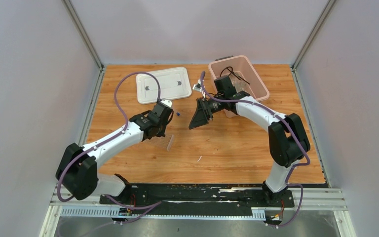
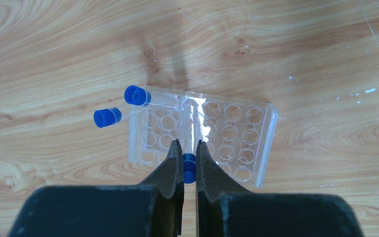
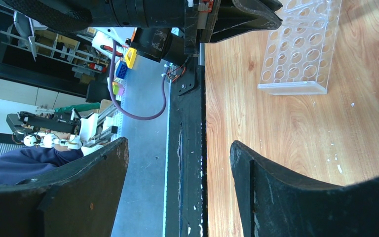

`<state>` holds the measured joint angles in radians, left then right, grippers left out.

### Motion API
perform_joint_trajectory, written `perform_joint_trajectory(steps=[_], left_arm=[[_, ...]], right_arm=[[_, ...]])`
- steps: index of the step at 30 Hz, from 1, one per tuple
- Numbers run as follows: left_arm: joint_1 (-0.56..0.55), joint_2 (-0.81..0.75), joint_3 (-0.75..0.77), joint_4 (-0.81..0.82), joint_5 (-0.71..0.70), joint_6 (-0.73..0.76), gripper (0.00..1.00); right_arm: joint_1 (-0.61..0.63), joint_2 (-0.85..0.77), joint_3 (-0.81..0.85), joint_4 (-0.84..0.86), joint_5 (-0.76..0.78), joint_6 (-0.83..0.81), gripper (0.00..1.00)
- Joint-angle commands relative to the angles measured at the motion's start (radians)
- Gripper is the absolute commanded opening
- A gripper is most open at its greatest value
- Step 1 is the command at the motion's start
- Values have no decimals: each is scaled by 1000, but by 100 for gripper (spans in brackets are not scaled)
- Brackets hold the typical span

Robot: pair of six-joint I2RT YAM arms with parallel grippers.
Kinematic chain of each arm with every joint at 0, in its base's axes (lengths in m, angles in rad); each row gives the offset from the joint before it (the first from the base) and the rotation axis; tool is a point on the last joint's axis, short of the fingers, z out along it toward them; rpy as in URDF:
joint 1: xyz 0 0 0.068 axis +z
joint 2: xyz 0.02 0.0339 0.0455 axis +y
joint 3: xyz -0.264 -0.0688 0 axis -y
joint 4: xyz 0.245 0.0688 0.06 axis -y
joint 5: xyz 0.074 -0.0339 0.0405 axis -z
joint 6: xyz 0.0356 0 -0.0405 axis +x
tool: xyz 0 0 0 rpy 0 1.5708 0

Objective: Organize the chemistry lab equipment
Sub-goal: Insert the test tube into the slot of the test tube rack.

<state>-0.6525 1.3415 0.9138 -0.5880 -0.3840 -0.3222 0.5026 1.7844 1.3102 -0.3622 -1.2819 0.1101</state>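
White arms, black joints — purple cables, matte black claws.

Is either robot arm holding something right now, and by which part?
The left fingers are shut on nothing, over the clear tube rack. The right fingers stand open, holding nothing.

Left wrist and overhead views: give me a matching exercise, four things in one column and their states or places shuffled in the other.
1. left claw
2. right claw
3. white lid
4. clear tube rack

A. open, empty
B. two blue-capped tubes sticking out past its edge
C. shut on nothing
D. flat on the table, left of the pink bin

Pairs: 1-C, 2-A, 3-D, 4-B
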Motion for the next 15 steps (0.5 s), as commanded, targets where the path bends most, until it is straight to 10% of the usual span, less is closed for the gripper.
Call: perform_joint_trajectory(steps=[1, 15], left_arm=[[5, 16, 51, 1, -27, 20, 10], [14, 57, 93, -14, -19, 34, 18]], right_arm=[[-2, 5, 38, 2, -20, -22, 75], [-3, 0, 37, 2, -25, -22, 75]])
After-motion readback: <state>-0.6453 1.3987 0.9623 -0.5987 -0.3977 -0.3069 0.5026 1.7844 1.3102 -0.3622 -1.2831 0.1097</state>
